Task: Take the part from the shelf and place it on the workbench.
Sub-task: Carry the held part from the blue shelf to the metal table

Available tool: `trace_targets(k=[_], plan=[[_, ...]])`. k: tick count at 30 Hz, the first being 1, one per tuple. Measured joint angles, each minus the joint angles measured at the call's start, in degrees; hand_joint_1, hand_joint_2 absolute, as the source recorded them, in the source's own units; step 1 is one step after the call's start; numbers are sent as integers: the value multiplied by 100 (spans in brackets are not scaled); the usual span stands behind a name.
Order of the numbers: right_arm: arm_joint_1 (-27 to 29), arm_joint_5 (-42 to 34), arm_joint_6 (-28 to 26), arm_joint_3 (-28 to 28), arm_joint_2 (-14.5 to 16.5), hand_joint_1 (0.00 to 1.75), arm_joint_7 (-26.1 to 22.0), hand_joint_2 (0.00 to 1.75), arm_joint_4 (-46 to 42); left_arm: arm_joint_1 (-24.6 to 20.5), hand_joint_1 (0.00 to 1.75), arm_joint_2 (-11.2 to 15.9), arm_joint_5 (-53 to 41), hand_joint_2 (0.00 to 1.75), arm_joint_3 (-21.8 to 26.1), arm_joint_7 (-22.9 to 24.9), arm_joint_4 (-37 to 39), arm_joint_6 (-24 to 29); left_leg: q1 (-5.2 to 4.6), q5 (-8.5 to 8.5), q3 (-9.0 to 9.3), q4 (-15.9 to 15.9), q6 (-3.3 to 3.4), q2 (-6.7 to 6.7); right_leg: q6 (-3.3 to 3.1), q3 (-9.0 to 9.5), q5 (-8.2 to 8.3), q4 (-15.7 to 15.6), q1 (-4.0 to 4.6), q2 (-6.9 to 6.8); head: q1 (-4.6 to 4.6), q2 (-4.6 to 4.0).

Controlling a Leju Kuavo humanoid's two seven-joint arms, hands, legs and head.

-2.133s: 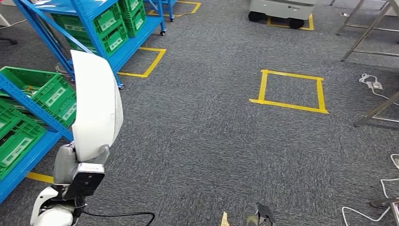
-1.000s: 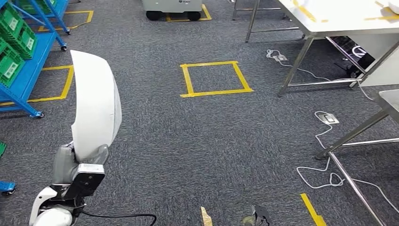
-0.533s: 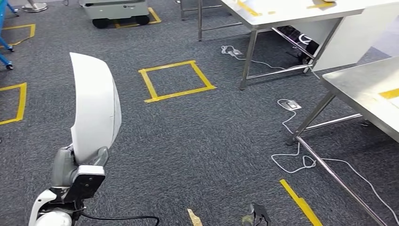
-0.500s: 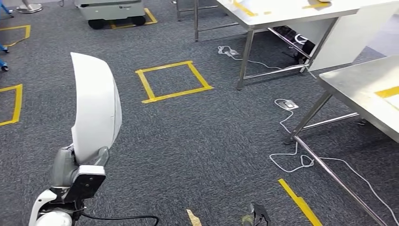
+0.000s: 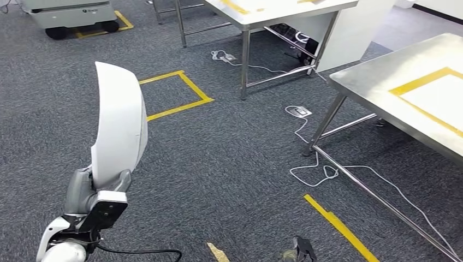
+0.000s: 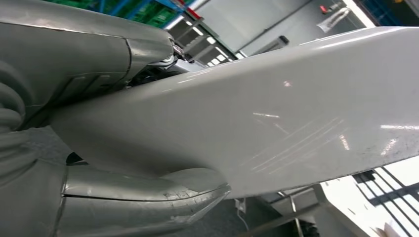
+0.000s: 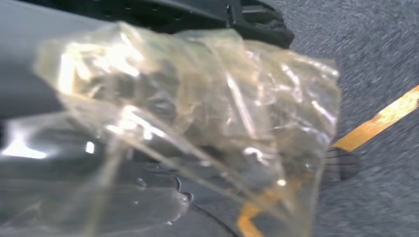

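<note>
White curved part (image 5: 117, 123) is held by the left hand (image 5: 90, 194) at 8 o'clock; workbench (image 5: 382, 82) at 2 o'clock. Right hand is empty; whether it's open or closed I cannot tell.

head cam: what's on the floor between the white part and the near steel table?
Mostly bare grey carpet between white part and table; by the table leg, a white cable and floor socket.

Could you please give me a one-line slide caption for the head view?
Left hand holds a curved white shell part over grey carpet, near a steel workbench marked with yellow tape.
</note>
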Motion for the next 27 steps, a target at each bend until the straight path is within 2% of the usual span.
trace_targets(k=[1, 2, 4, 6, 8, 9, 10, 11, 12, 13, 14, 15, 17, 19, 20, 21, 23, 24, 25, 26, 27], plan=[[0, -1, -3, 0, 0, 0, 70, 0, 1, -2, 175, 0, 0, 175, 0, -1, 1, 0, -14, -15, 15, 1, -30, 46, -31, 101, 29, -176, 23, -66, -4, 0], [4, -1, -4, 0, 0, 0, 125, 0, 3, -2, 175, 0, 0, 175, -2, 0, 1, 0, -24, -24, 26, -6, -58, 91, -62, 125, 11, -223, 48, -68, -8, 0], [18, -11, 7, -1, -1, 0, 165, 0, 8, -12, 175, 1, 1, 175, -7, -1, 2, 0, -13, -49, 61, -22, -116, 161, -129, 128, 35, -255, 41, 70, -13, 0], [15, -62, 77, -4, -1, 0, 169, 0, 9, -39, 175, 8, -1, 175, -21, 4, 2, -2, 10, -197, 17, 150, -163, -8, -195, 161, 60, -304, 13, 198, -36, 0], [13, -130, 204, -19, -9, 0, 170, 0, -3, -78, 175, 22, -14, 175, -78, 36, 8, -4, 20, -508, -267, 752, -174, -287, -237, 188, 67, -324, 3, 324, -75, 0], [28, -156, 261, -27, -22, 0, 171, 0, -23, -99, 175, 33, -25, 175, -124, 63, 19, -3, 20, -646, -464, 1119, -175, -355, -250, 193, 65, -323, 9, 394, -87, 0], [54, -171, 304, -37, -43, 0, 171, 0, -54, -122, 175, 44, -33, 175, -178, 95, 34, -2, 18, -698, -623, 1388, -175, -387, -254, 200, 62, -322, 16, 471, -91, 0], [81, -182, 328, -50, -69, 0, 168, 0, -92, -150, 175, 56, -38, 175, -231, 124, 52, 0, 18, -638, -706, 1484, -172, -402, -256, 209, 59, -319, 22, 551, -89, 0], [103, -187, 339, -67, -94, 0, 165, 0, -131, -181, 175, 65, -42, 175, -275, 148, 69, 2, 18, -472, -694, 1377, -164, -417, -256, 218, 56, -314, 24, 635, -91, 0], [118, -184, 341, -86, -114, 0, 162, 0, -169, -214, 175, 73, -40, 175, -314, 172, 81, 4, 21, -237, -599, 1103, -153, -461, -250, 229, 52, -305, 22, 718, -91, 0], [127, -168, 340, -106, -128, 0, 160, 0, -205, -248, 175, 84, -34, 175, -351, 192, 91, 9, 28, -28, -469, 774, -135, -581, -238, 230, 44, -292, 19, 798, -91, 0], [130, -142, 337, -119, -138, 0, 159, 0, -238, -274, 175, 92, -23, 175, -381, 207, 97, 18, 42, 105, -339, 448, -119, -710, -217, 217, 35, -269, 19, 879, -90, 0], [140, -80, 331, -133, -155, 0, 146, 0, -290, -314, 175, 107, 7, 175, -425, 232, 112, 47, 46, 150, -206, 113, -86, -884, -148, 159, 41, -245, 2, 1011, -91, 0], [150, 23, 282, -134, -167, 0, 118, 0, -313, -332, 175, 118, 30, 175, -435, 234, 125, 94, 36, 136, -184, 47, -37, -802, -72, 103, 64, -257, -27, 1102, -92, 1], [150, 104, 238, -128, -170, 0, 108, 0, -314, -328, 175, 125, 43, 175, -425, 220, 127, 116, 38, 148, -165, 17, -7, -739, -45, 74, 44, -229, -23, 1031, -86, 0], [136, 192, 194, -113, -164, 0, 113, 0, -309, -307, 175, 132, 56, 175, -398, 190, 126, 127, 42, 160, -144, -12, 28, -669, -22, 8, -24, -120, -16, 890, -66, 0], [77, 318, 155, -59, -137, 0, 156, 0, -263, -213, 175, 139, 75, 175, -277, 98, 117, 80, 30, 164, -115, -43, 73, -512, 11, -279, -305, 438, -6, 522, -22, -1], [45, 351, 157, -30, -118, 0, 178, 0, -228, -160, 175, 140, 78, 175, -199, 53, 113, 38, 18, 157, -115, -43, 88, -432, 26, -473, -462, 811, -15, 421, -4, -1], [21, 369, 163, -8, -102, 0, 180, 0, -193, -120, 175, 141, 79, 175, -133, 22, 111, -4, 8, 151, -114, -42, 93, -352, 39, -636, -560, 1120, -23, 370, -2, -1], [6, 380, 170, 10, -90, 0, 173, 0, -162, -100, 175, 140, 73, 175, -80, 0, 111, -39, 4, 143, -110, -41, 95, -277, 48, -711, -562, 1259, -27, 343, -1, -1], [-3, 386, 177, 20, -81, 0, 168, 0, -139, -95, 175, 135, 60, 175, -46, -20, 111, -71, 2, 132, -101, -41, 93, -212, 52, -673, -465, 1188, -30, 318, 1, 0]])
